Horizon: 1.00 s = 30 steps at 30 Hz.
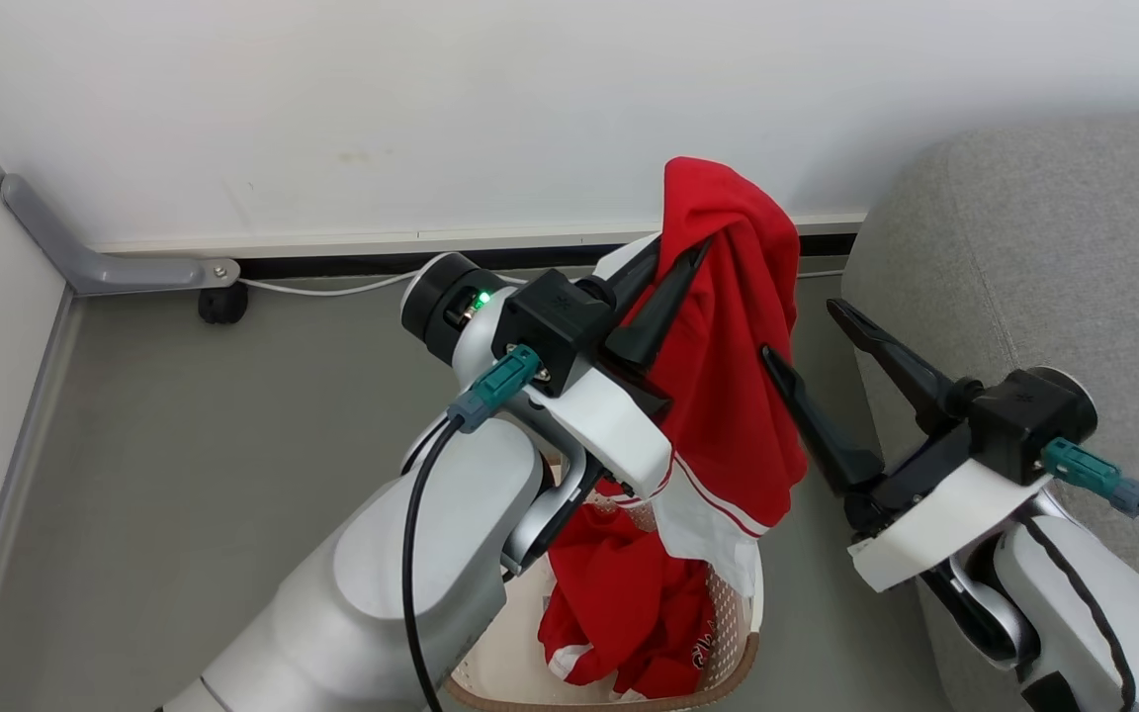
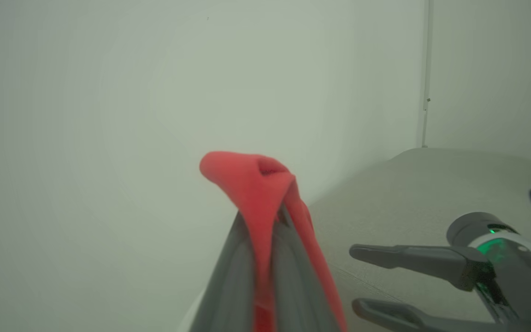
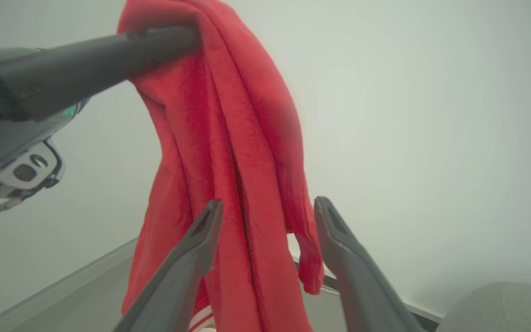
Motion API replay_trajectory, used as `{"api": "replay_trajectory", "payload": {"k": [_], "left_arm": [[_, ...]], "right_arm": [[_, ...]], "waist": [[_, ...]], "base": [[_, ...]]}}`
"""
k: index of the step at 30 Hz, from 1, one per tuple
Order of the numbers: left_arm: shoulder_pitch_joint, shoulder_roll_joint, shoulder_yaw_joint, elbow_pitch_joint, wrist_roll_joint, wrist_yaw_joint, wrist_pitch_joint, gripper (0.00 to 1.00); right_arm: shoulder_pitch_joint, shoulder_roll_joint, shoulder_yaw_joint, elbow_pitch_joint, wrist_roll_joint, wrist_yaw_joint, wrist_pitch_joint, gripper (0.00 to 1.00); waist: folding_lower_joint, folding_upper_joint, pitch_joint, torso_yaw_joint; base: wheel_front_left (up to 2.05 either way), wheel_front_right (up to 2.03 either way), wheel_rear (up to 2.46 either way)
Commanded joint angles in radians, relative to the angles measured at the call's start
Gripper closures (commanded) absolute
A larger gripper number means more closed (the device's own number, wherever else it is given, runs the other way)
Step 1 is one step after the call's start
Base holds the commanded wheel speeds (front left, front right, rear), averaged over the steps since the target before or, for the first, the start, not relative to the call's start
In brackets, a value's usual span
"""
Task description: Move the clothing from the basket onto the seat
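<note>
Pale left forearm [image 1: 372,593] up close, angled up and over the basket [image 1: 733,665]. Straight below the left claw [image 1: 685,244]: cream basket, crumpled red clothing [image 1: 619,603] piled inside, white-trimmed hem of the held piece hanging down to its rim. Left claw pinched tight on a red garment [image 1: 728,396], held up high, fabric draped over the tips. Right claw [image 1: 799,328] spread wide just beside the hanging cloth, touching or not, can't tell. Grey seat [image 1: 1044,247] off past the right claw, away from the garment.
</note>
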Motion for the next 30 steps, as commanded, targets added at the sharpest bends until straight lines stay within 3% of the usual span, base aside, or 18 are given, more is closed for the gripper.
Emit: {"api": "replay_trajectory", "payload": {"k": [1,9,15,22,25,26,27,29,30], "left_arm": [[-0.063,0.010,0.032,-0.027,-0.010,0.013,-0.009,1.00],[-0.065,0.010,0.016,-0.046,-0.022,0.012,-0.009,1.00],[-0.064,0.010,0.000,-0.063,-0.036,0.011,-0.009,1.00],[-0.053,0.010,-0.009,-0.065,-0.044,0.011,-0.009,1.00],[-0.050,0.010,-0.010,-0.065,-0.045,0.011,-0.009,1.00],[-0.049,0.010,-0.011,-0.064,-0.044,0.012,-0.009,1.00],[-0.047,0.010,-0.011,-0.063,-0.045,0.012,-0.009,1.00],[-0.043,0.010,-0.013,-0.061,-0.046,0.014,-0.009,1.00],[-0.042,0.010,-0.013,-0.060,-0.046,0.014,-0.009,1.00]], "right_arm": [[-0.036,-0.029,0.048,-0.025,0.009,0.003,-0.006,0.00],[-0.115,-0.063,0.176,0.050,0.019,0.003,-0.006,0.00],[-0.139,-0.042,0.180,0.140,0.017,0.003,-0.006,0.00],[-0.175,-0.019,0.338,0.276,0.135,0.003,-0.006,0.00],[-0.196,-0.017,0.360,0.294,0.174,0.003,-0.006,0.02],[-0.201,-0.016,0.362,0.294,0.182,0.003,-0.006,0.13],[-0.203,-0.016,0.363,0.294,0.189,0.003,-0.006,0.51],[-0.207,-0.017,0.361,0.288,0.196,0.003,-0.006,1.00],[-0.205,-0.018,0.359,0.285,0.199,0.003,-0.006,1.00]], "waist": [[0.0000,-0.0001,0.001,0.004],[0.0000,-0.0001,-0.002,0.022],[0.0000,-0.0001,-0.006,0.048],[0.0000,-0.0001,-0.011,0.070],[0.0000,-0.0001,-0.009,0.074],[0.0000,-0.0001,-0.008,0.073],[0.0000,-0.0001,-0.007,0.073],[0.0000,-0.0001,-0.005,0.071],[0.0000,-0.0001,-0.004,0.069]], "base": [[0.00,0.00,0.00],[0.00,0.00,0.00],[0.00,0.00,0.00],[0.00,0.00,0.00],[0.00,0.00,0.00],[0.00,0.00,0.00],[0.00,0.00,0.00],[0.00,0.00,0.00],[0.00,0.00,0.00]]}}
